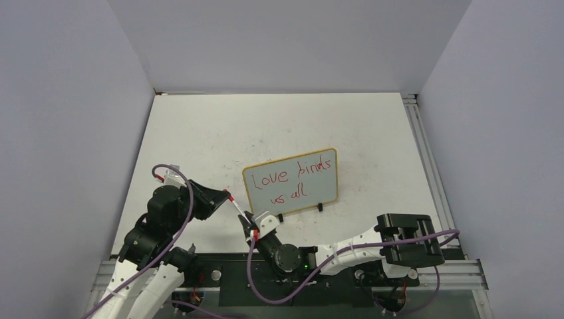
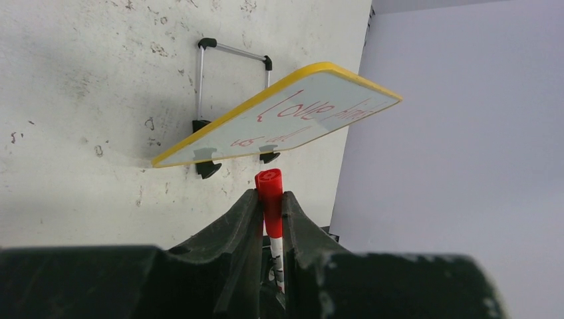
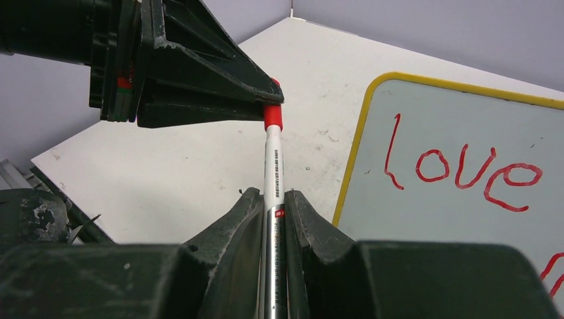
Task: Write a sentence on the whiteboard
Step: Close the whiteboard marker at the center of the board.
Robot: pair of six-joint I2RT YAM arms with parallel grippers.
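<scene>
The whiteboard (image 1: 290,181) stands mid-table on two black feet, yellowish frame, with the red sentence (image 1: 296,174) "Love binds" over "us all". It also shows in the left wrist view (image 2: 292,113) and the right wrist view (image 3: 452,133). A white marker (image 1: 241,211) with a red cap (image 2: 270,183) spans between both grippers, left of the board. My left gripper (image 1: 225,195) (image 2: 269,196) is shut on the red cap. My right gripper (image 1: 253,224) (image 3: 273,196) is shut on the marker's barrel (image 3: 273,159); the left gripper's fingers (image 3: 199,80) pinch the cap (image 3: 273,116) ahead of it.
A wire stand (image 2: 229,53) props the board from behind. An aluminium rail (image 1: 425,166) runs along the table's right edge. Grey walls close in the left, back and right sides. The black base plate (image 1: 233,272) lies at the near edge.
</scene>
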